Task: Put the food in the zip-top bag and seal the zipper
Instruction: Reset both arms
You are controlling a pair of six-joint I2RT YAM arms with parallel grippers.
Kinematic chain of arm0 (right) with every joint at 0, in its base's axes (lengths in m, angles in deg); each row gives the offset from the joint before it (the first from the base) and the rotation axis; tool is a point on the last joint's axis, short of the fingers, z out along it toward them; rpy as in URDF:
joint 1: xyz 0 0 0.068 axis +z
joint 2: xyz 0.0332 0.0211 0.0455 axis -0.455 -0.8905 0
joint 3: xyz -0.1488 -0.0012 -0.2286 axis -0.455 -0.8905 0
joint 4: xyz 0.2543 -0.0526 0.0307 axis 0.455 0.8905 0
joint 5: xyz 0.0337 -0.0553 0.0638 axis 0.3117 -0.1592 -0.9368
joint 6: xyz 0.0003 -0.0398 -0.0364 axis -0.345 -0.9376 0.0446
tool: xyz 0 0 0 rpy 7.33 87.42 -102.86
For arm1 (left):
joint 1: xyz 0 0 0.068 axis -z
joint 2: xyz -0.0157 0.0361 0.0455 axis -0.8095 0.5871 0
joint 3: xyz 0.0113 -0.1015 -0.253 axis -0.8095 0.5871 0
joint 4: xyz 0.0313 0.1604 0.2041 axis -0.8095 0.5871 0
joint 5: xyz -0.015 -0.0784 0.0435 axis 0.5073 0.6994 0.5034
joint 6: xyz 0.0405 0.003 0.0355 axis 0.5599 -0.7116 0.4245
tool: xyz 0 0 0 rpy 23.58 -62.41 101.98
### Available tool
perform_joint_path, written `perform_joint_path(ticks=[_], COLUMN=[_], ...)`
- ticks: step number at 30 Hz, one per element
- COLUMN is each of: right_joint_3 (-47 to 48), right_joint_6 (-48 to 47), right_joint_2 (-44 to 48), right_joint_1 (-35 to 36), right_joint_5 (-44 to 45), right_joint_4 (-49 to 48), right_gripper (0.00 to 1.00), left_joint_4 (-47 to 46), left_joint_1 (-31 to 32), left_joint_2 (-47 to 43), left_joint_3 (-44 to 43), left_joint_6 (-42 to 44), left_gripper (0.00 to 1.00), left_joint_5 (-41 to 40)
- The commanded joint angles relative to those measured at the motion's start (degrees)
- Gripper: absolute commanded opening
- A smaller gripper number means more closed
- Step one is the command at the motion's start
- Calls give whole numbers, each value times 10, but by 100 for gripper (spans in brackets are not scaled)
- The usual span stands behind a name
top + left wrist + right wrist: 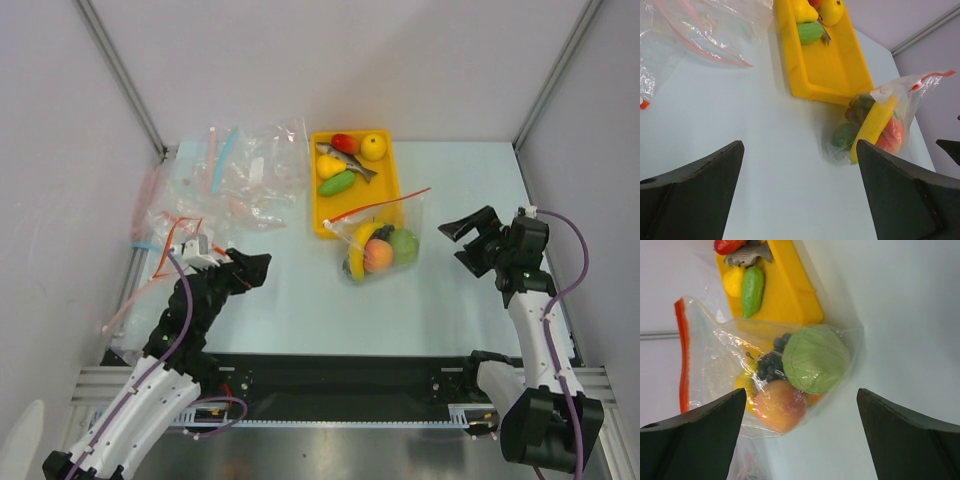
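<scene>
Top external view: a clear, crinkled plastic bag (pixel 385 222) lies on the pale, smooth table (pixel 300 300), its upper part overlapping the near rim of a rigid yellow tray (pixel 316 190). The thin red zipper (pixel 380 207) runs slantwise over the tray's near end; whether it is pressed shut cannot be told. Through the film show a curved yellow banana (pixel 356 255), a smooth orange-pink peach (pixel 378 257), a round green fruit (pixel 404 245) with a faintly veined skin, and, clearer in the right wrist view, a knobbly black grape bunch (pixel 769 366). Loose in the tray lie a glossy red fruit (pixel 344 143), a round yellow fruit (pixel 374 147), a grey fish (pixel 345 160) and an elongated green piece (pixel 337 183). Crumpled clear pouches (pixel 245 175) with blue and pink strips are heaped left of the tray. The left gripper (pixel 258 273) and right gripper (pixel 452 242), both with matte black wedge-shaped fingers, are spread wide and hold nothing; they flank the bag, each apart from it.
</scene>
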Motion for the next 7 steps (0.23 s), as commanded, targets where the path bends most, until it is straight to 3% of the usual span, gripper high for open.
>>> perform_joint_path(ticks=[1, 7], right_joint_3=[-12, -27], right_joint_6=[-10, -6], right_joint_2=[13, 18], right_joint_1=[0, 0], right_joint_5=[10, 14], right_joint_4=[13, 7], right_gripper=[100, 100], left_joint_4=[-28, -26], left_joint_1=[-1, -1], left_joint_2=[-9, 23], left_joint_3=[12, -7], left_joint_6=[-22, -1], left_gripper=[100, 100], left_joint_5=[23, 36])
